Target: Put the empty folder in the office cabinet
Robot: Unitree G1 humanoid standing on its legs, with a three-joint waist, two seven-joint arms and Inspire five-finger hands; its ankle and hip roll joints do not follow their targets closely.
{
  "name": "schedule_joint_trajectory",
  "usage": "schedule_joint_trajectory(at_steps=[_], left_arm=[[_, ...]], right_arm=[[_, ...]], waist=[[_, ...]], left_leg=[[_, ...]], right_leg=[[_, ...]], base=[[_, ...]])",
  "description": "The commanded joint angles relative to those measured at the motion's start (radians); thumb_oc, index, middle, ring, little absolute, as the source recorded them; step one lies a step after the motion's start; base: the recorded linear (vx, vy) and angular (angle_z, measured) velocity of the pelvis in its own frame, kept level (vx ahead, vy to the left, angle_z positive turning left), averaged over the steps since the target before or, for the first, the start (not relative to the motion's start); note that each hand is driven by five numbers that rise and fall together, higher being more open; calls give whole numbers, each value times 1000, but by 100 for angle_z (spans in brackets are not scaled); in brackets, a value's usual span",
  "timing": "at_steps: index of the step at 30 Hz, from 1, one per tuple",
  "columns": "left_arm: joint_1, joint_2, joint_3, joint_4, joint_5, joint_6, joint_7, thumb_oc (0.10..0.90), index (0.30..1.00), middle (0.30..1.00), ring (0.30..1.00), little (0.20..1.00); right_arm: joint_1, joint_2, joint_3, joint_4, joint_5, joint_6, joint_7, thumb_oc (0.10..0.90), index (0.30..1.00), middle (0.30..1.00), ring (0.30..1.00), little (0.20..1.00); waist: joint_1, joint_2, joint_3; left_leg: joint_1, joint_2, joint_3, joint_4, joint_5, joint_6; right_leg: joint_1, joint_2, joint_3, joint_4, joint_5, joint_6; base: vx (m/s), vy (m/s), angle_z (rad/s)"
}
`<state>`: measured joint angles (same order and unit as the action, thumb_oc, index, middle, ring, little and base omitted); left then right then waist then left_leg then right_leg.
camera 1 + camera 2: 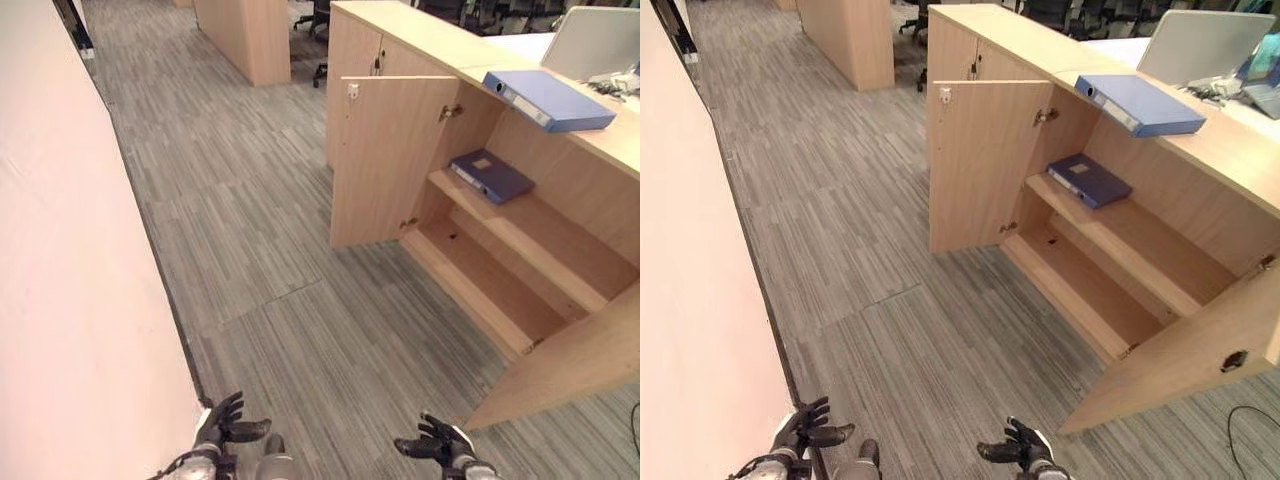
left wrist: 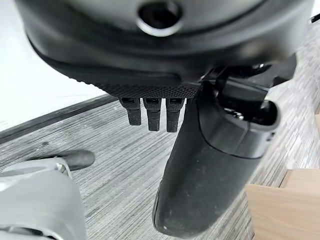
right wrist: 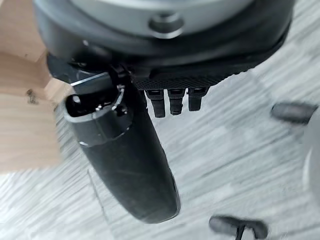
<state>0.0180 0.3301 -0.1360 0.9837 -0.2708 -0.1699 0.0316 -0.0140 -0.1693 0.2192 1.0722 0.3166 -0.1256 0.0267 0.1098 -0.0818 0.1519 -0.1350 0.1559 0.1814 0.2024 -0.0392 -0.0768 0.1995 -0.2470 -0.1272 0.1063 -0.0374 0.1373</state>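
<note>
Left hand: low at about 7 o'clock in the head views, fingers relaxed and spread, holding nothing; its wrist view looks past the thumb to grey carpet.
Right hand: low at about 5 o'clock, fingers likewise loose and empty, hanging over the floor just beside the nearer cabinet door.
Light blue folder: lies flat on the bench (the cabinet's wooden top) at about 2 o'clock, one corner jutting past the front edge above the open compartment; well apart from both hands.
Dark blue folder: lies flat on the upper shelf inside the office cabinet, near that shelf's far end.
Lower shelf: bare wood.
Cabinet doors: both swung open, the far door standing at about 12 o'clock, the nearer one reaching towards the right hand.
Partition: pale wall running along the 9 o'clock side.
Laptop: grey, lid raised, on the white desk beyond the bench, behind the light blue folder.
</note>
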Motion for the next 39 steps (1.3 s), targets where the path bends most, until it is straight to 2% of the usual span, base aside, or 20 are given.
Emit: schedule_joint_trajectory(at_steps=[1,4,6,8,9,10,11,12,13,15,18,20,22,25,27,31,35,36,37,39], left_arm=[[-25,-7,-39,-65,-8,-61,7,800,900,900,900,900],[-29,1,-47,-77,-6,-59,2,800,900,900,900,900],[-26,6,-46,-82,-6,-55,-1,800,900,900,900,900],[-23,5,-45,-86,-6,-52,-6,800,900,900,900,900],[-22,1,-44,-86,-7,-50,-8,800,900,900,900,900],[-22,1,-44,-86,-7,-50,-8,800,900,900,900,900],[-19,-12,-45,-74,1,-46,-14,800,900,900,900,900],[-19,-12,-45,-74,1,-46,-14,800,900,900,900,900],[-21,-16,-52,-72,8,-46,-16,800,900,900,900,900],[-20,-17,-55,-72,11,-43,-19,800,900,900,900,900],[-12,-22,-60,-62,30,-40,-26,800,900,900,900,900],[0,-28,-61,-47,60,-37,-32,800,900,900,900,900],[10,-29,-61,-44,78,-34,-37,800,900,900,900,900],[17,-34,-65,-42,97,-36,-43,800,900,900,900,900],[22,-34,-64,-39,114,-36,-48,800,900,900,900,900],[30,-40,-63,-15,132,-31,-55,800,900,900,900,900],[38,-51,-54,19,131,-26,-55,800,900,900,900,900],[42,-58,-53,38,129,-26,-51,800,900,900,900,900],[42,-58,-53,38,129,-27,-51,800,900,900,900,900],[40,-64,-53,53,121,-28,-49,800,900,900,900,900]], right_arm=[[-54,-100,15,-76,-28,-36,2,800,900,900,900,900],[-71,-99,11,-78,-30,-34,0,800,900,900,900,900],[-78,-96,10,-72,-35,-33,-4,800,900,900,900,900],[-79,-98,5,-70,-32,-35,-5,800,900,900,900,900],[-81,-101,5,-69,-31,-35,-2,800,900,900,900,900],[-81,-101,5,-69,-31,-35,-2,800,900,900,900,900],[-79,-107,5,-71,-24,-36,1,800,900,900,900,900],[-80,-108,5,-70,-24,-36,1,800,900,900,900,900],[-76,-113,0,-75,-17,-40,-1,800,900,900,900,900],[-71,-116,-5,-76,-14,-41,-2,800,900,900,900,900],[-51,-125,-21,-67,-7,-40,-6,800,900,900,900,900],[-26,-133,-45,-51,-3,-34,-5,800,900,900,900,900],[-16,-133,-57,-48,-5,-29,-6,800,900,900,900,900],[-7,-136,-66,-41,-10,-23,-5,800,900,900,900,900],[13,-144,-74,-55,-30,-17,2,800,900,900,900,900],[26,-148,-88,-43,-41,-6,5,800,900,900,900,900],[29,-146,-93,-23,-28,-10,5,800,900,900,900,900],[29,-146,-95,-14,-22,-13,6,800,900,900,900,900],[29,-146,-95,-14,-22,-13,6,800,900,900,900,900],[18,-149,-83,-8,-15,-19,8,800,900,900,900,900]], waist=[[18,26,-53],[30,30,-54],[40,36,-48],[35,47,-37],[24,57,-34],[25,57,-33],[-8,83,-17],[-8,84,-19],[-35,97,3],[-47,100,8],[-76,94,25],[-94,91,27],[-94,100,30],[-102,114,28],[-117,120,35],[-117,128,39],[-115,137,7],[-129,152,-1],[-130,153,-2],[-132,166,-6]], left_leg=[[-93,40,-2,-142,158,-1],[-69,-23,15,-128,92,51],[-27,-64,37,-131,49,84],[13,-97,50,-144,23,105],[41,-108,46,-156,15,111],[42,-109,48,-157,15,111],[104,-128,37,-197,6,113],[102,-125,37,-197,6,112],[156,-131,27,-229,4,102],[177,-130,22,-241,0,96],[247,-146,11,-239,-38,87],[295,-153,12,-223,-81,74],[327,-143,17,-207,-118,66],[355,-138,17,-187,-149,61],[384,-140,20,-138,-188,46],[429,-130,49,-99,-234,23],[474,-107,89,-111,-208,-7],[485,-62,99,-72,-145,-44],[485,-59,99,-72,-144,-47],[462,-10,102,11,-48,-83]], right_leg=[[-11,-9,3,179,76,80],[-51,-62,-49,257,195,85],[-74,-107,-127,335,249,86],[-93,-85,-158,377,252,84],[-128,-38,-129,399,223,80],[-128,-38,-127,400,223,80],[-219,65,-100,423,118,73],[-220,67,-100,420,120,72],[-293,118,-129,404,31,63],[-312,131,-154,360,8,54],[-339,145,-185,172,-5,15],[-351,110,-246,-23,59,19],[-359,76,-298,-76,77,38],[-363,41,-311,-101,107,53],[-375,-39,-336,-131,153,75],[-338,-106,-393,-122,170,87],[-320,-111,-479,-72,184,84],[-321,-87,-492,-44,180,68],[-321,-84,-493,-44,178,67],[-306,-38,-511,-48,153,39]], base=[[426,643,-17],[340,492,-32],[255,356,2],[259,358,-14],[253,342,-9],[263,318,6],[172,207,4],[350,338,9],[250,150,7],[204,93,4],[346,9,26],[360,-62,21],[290,-87,-5],[277,-79,-8],[368,-141,2],[271,-139,-3],[317,-210,-21],[384,-331,-6],[326,-358,3],[299,-382,-6]])
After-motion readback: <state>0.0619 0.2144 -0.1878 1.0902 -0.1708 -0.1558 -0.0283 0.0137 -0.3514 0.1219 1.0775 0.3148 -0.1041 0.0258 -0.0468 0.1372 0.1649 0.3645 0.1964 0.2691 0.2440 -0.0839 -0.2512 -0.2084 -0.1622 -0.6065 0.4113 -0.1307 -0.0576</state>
